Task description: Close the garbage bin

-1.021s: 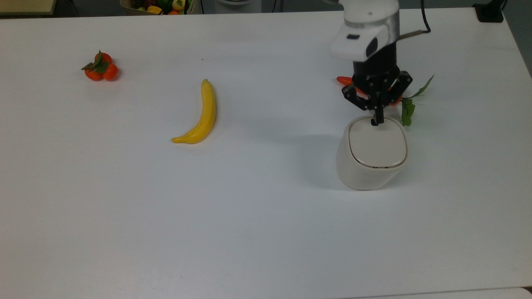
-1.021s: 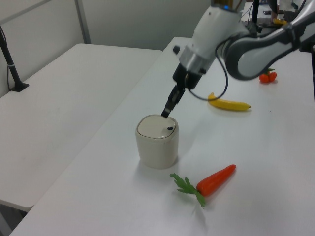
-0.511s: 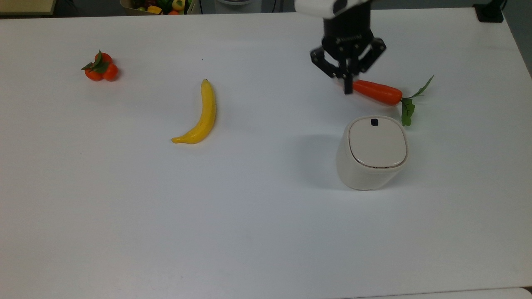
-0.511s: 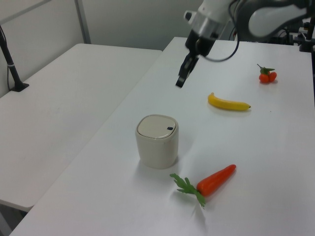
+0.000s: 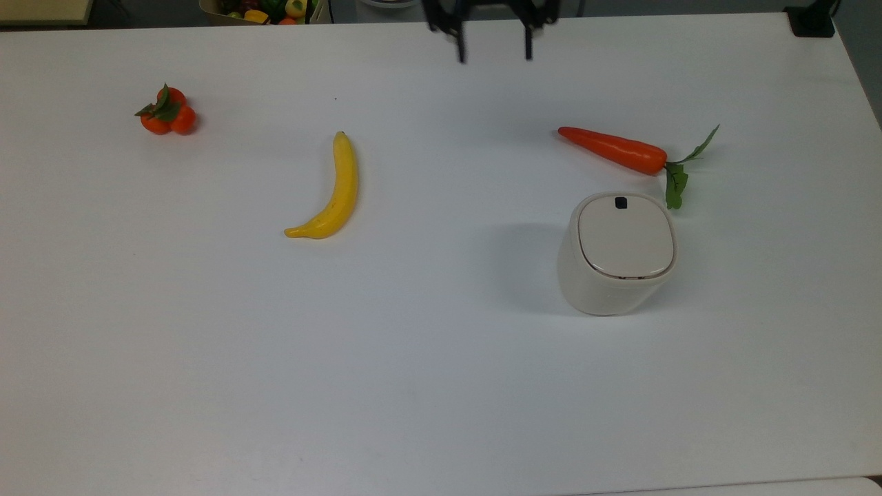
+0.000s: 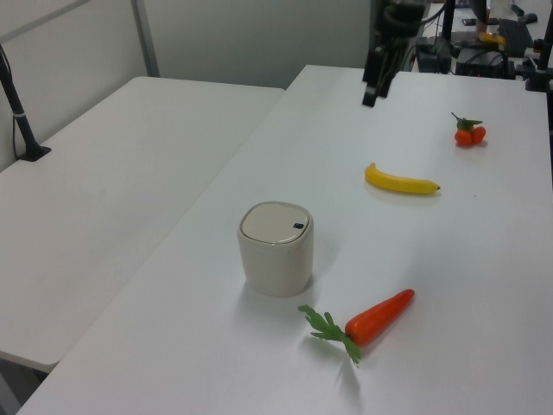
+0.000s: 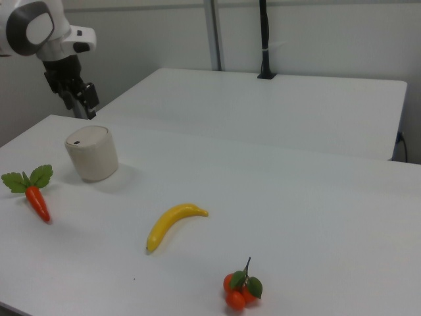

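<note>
Risen well clear, tool point(image 5: 494, 52) spread apart; cream garbage bin point(image 5: 615, 255) sits lid shut (black tab showing).

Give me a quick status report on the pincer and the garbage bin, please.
Pincer open, empty, high above the table's far edge. Garbage bin upright, lid flat and shut. Carrot beside it, not touching.

No words, labels, brands or numbers can be read on anything in the top, left or right views.
</note>
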Available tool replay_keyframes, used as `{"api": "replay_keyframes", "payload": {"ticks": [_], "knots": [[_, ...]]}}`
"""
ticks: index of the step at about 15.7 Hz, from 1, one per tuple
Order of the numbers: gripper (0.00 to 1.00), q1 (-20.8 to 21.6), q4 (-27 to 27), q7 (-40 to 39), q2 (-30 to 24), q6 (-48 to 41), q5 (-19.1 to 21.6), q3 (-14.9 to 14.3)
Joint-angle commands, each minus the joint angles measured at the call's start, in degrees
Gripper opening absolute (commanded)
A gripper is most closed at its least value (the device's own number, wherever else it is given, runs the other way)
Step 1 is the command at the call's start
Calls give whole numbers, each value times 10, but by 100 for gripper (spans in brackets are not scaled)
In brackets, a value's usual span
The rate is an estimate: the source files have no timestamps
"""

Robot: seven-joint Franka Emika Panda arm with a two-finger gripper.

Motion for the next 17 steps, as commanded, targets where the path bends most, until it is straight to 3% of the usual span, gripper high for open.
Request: {"api": "replay_keyframes", "payload": {"ticks": [1, 5, 8, 11, 17], "knots": [[100, 10, 14, -3, -14, -71, 5, -46], [100, 17, 13, -7, -34, -118, -2, -93], [100, 28, 13, -90, -34, -115, -8, -128], [100, 37, 11, -156, -34, -110, -9, -137], [100, 32, 4, -155, -32, -57, -8, -138]]}}
